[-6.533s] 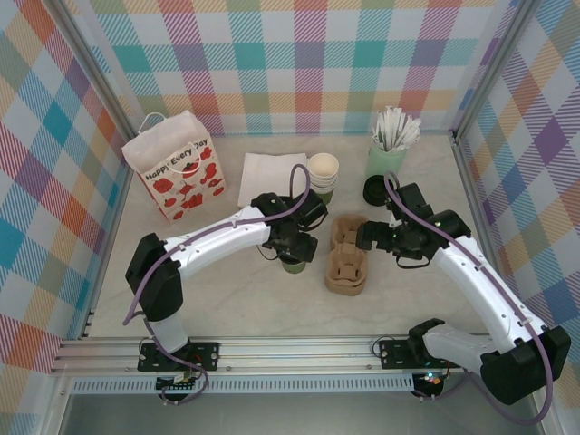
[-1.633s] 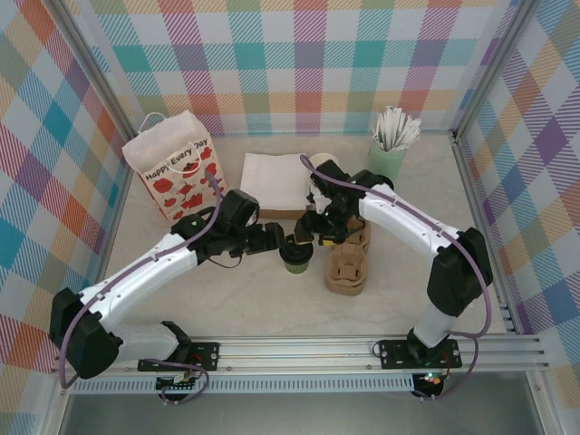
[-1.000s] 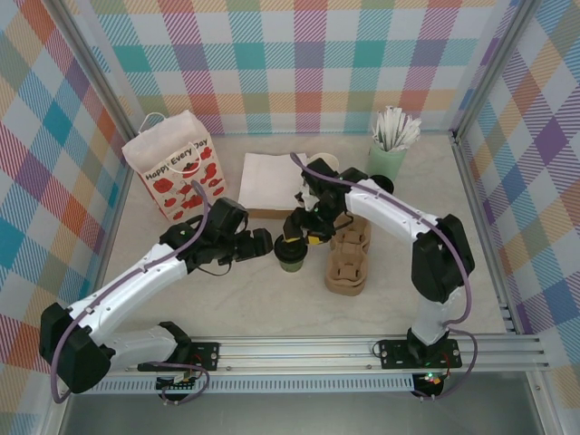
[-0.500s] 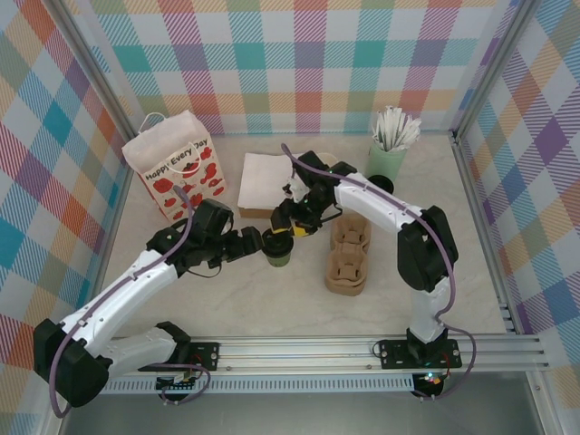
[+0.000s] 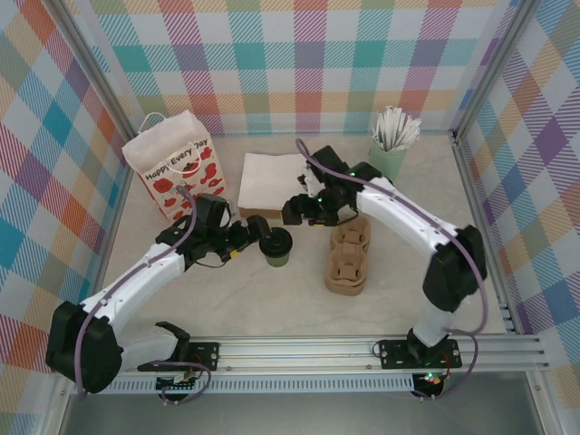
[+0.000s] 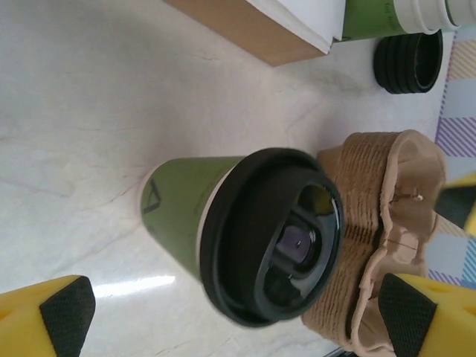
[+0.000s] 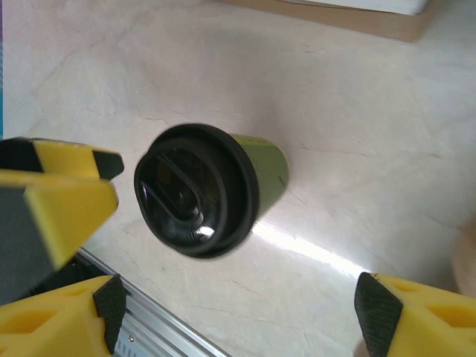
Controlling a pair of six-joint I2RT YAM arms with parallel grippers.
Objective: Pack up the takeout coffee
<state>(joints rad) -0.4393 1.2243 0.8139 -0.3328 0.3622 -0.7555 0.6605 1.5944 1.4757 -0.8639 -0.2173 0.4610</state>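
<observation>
The takeout coffee [image 5: 276, 246] is a dark green paper cup, now capped with a black lid, standing upright on the pale table. In the left wrist view the coffee [image 6: 238, 223] sits just ahead of my open left gripper [image 6: 238, 320], between the lines of its wide-spread fingers [image 6: 65, 316]. From above, the left gripper [image 5: 254, 238] is close to the cup's left side, not touching. My right gripper [image 5: 293, 213] hangs open behind and right of the cup, apart from it. The right wrist view looks down on the lidded coffee [image 7: 201, 190], with the right gripper [image 7: 242, 320] empty.
A brown pulp cup carrier [image 5: 348, 256] lies just right of the cup. The red-flowered paper bag [image 5: 176, 174] stands at back left, with a napkin stack [image 5: 269, 179] beside it. A tumbler of white sticks [image 5: 389, 145] is at back right. Spare cups [image 6: 387, 15] and black lids [image 6: 411, 61] sit behind.
The cup has slid a little left and now wears a black lid. My right gripper has moved left toward the cup. The left gripper has opened wider beside the cup.
</observation>
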